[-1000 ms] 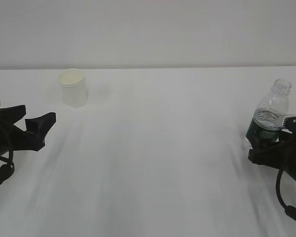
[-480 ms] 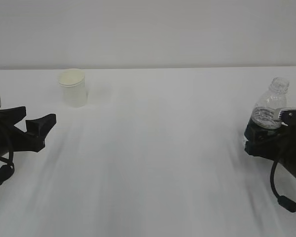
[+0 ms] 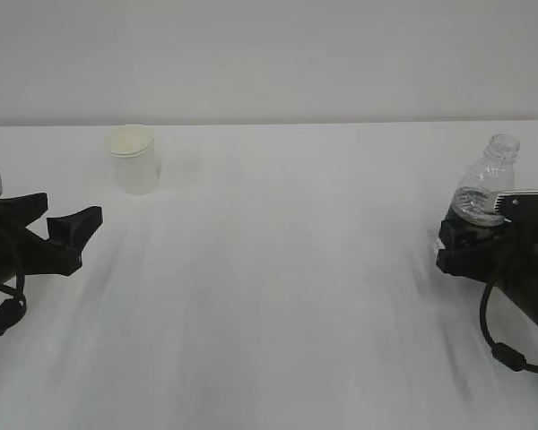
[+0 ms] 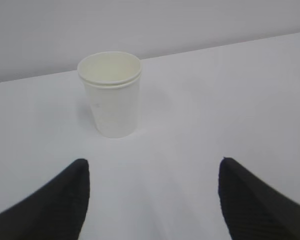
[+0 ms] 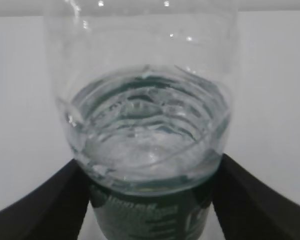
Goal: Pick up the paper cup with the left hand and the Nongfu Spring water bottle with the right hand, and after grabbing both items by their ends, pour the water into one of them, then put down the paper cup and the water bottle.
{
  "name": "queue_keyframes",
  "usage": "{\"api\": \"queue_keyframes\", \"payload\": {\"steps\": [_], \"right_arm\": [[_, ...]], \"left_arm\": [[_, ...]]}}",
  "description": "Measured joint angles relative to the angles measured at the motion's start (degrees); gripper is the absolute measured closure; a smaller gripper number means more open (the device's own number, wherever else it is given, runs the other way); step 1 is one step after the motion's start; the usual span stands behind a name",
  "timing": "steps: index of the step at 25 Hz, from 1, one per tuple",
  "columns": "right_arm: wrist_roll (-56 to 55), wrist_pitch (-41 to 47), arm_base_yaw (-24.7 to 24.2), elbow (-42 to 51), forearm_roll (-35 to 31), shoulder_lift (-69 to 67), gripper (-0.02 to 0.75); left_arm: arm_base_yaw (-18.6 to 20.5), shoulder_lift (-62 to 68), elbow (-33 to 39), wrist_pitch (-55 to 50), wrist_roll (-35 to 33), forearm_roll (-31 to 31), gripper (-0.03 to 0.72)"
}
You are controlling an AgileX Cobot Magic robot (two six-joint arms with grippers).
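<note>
The white paper cup [image 3: 133, 159] stands upright on the table at the back left. In the left wrist view the paper cup [image 4: 111, 95] is ahead of my left hand [image 4: 152, 170], well clear of both fingertips. The left hand [image 3: 72, 210] is open and empty, low over the table to the cup's near left. At the right edge my right hand [image 3: 457, 242] is shut on the Nongfu Spring water bottle [image 3: 487, 184] at its dark green label band. In the right wrist view the bottle [image 5: 145, 125] fills the frame, with water [image 5: 145, 145] in it and a finger [image 5: 40, 205] on each side.
A white table [image 3: 287, 269] runs back to a pale wall [image 3: 269, 54]. Black cables hang from both arms near the front corners.
My right hand has shifted left and a little further back with the bottle. The left hand and the cup have not moved.
</note>
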State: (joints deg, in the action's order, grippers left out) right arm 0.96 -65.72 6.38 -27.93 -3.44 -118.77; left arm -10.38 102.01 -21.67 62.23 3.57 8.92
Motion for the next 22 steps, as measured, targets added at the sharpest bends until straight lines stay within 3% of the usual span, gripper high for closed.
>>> {"api": "queue_keyframes", "payload": {"steps": [16, 22], "right_arm": [[0.0, 0.1, 0.0, -1.2, 0.0, 0.0, 0.180], [1.1, 0.0, 0.0, -1.3, 0.3, -1.0, 0.102]], "left_arm": [[0.0, 0.0, 0.0, 0.0, 0.0, 0.0, 0.105], [0.0, 0.0, 0.0, -0.1, 0.0, 0.6, 0.105]]}}
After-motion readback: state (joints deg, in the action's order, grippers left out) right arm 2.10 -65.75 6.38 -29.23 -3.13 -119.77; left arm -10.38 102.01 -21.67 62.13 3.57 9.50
